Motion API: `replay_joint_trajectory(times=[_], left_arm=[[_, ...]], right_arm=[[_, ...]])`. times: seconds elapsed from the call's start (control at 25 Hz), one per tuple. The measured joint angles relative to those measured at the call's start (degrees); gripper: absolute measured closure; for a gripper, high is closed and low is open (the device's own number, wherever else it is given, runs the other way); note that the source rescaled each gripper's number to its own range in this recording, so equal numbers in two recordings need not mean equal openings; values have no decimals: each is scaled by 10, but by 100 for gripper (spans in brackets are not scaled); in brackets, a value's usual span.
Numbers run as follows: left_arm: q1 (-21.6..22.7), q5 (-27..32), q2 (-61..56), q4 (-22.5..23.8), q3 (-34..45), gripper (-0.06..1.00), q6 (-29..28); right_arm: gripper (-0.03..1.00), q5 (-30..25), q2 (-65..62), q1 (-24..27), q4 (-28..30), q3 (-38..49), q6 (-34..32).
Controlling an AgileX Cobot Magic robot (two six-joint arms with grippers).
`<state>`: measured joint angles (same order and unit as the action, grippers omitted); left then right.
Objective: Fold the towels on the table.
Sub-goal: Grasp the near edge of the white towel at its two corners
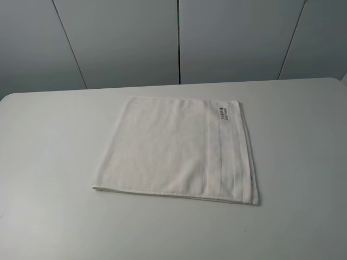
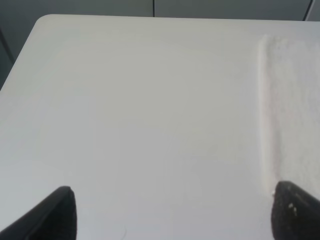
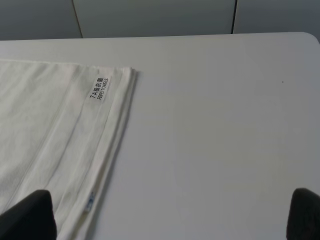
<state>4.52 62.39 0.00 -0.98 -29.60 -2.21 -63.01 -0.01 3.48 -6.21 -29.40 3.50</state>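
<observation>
One white towel (image 1: 179, 149) lies flat and roughly square in the middle of the white table (image 1: 49, 162), its border band and small printed label (image 1: 223, 114) along the right side. Neither arm shows in the high view. In the left wrist view my left gripper (image 2: 175, 215) is open above bare table (image 2: 140, 100), one dark fingertip (image 2: 296, 212) close to the towel's left edge (image 2: 292, 110). In the right wrist view my right gripper (image 3: 167, 215) is open too, short of the towel, with one fingertip (image 3: 30, 215) only lining up with the cloth.
Grey wall panels (image 1: 124, 38) stand behind the table's far edge. The table's rounded far-left corner (image 2: 45, 20) shows in the left wrist view. White tabletop (image 3: 215, 125) stretches right of the towel.
</observation>
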Motion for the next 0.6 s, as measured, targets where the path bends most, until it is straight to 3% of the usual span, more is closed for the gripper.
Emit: replay_joint_trajectory(times=[0.6], left_arm=[[-13, 0, 0, 3, 0, -5, 0]], right_arm=[[-3, 0, 0, 0, -21, 0, 0]])
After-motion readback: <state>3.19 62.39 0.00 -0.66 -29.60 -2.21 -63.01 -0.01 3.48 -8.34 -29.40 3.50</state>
